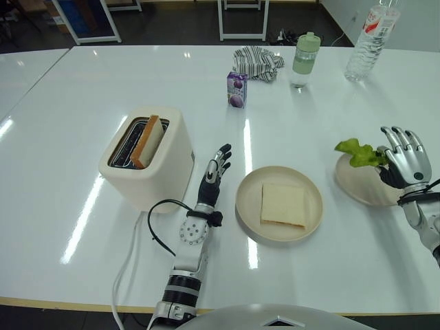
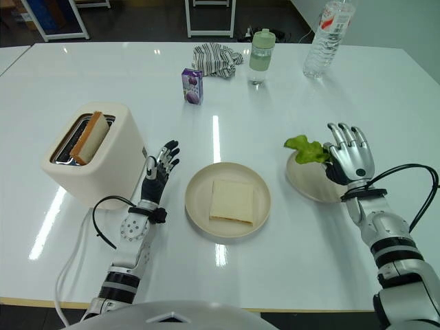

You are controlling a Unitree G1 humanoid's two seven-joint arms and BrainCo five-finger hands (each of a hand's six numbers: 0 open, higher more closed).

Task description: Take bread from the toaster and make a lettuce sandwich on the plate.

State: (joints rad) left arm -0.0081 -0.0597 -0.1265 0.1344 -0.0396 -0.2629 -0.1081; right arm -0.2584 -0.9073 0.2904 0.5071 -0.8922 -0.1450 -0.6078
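Roughly a third done, by my reading. One bread slice (image 1: pixel 283 205) already lies flat on the centre plate (image 1: pixel 246 214), so the base of the sandwich is in place. A second slice (image 1: pixel 149 140) stands upright in the toaster (image 1: pixel 161 179), poking above the slot. The lettuce (image 1: pixel 357 153) is not on the bread yet; it is held up over the rim of a side plate (image 1: pixel 361 187), well to the right of the centre plate. Left to do: lettuce onto the slice, then the toaster slice on top.

The left hand (image 1: pixel 214 173) is raised between the toaster and the centre plate, fingers straight and close together, pointing away and holding nothing. The right hand (image 2: pixel 349 157) is upright at the side plate with the leaf against its inner edge. It holds the lettuce pinched between thumb and fingers, clear of the plate.

Unclear is the toaster's other slot, which is dark (possibly empty). The lower part of the standing slice is sunk out of sight, and the water bottle (image 1: pixel 370 38) at the back is cut off at the top.
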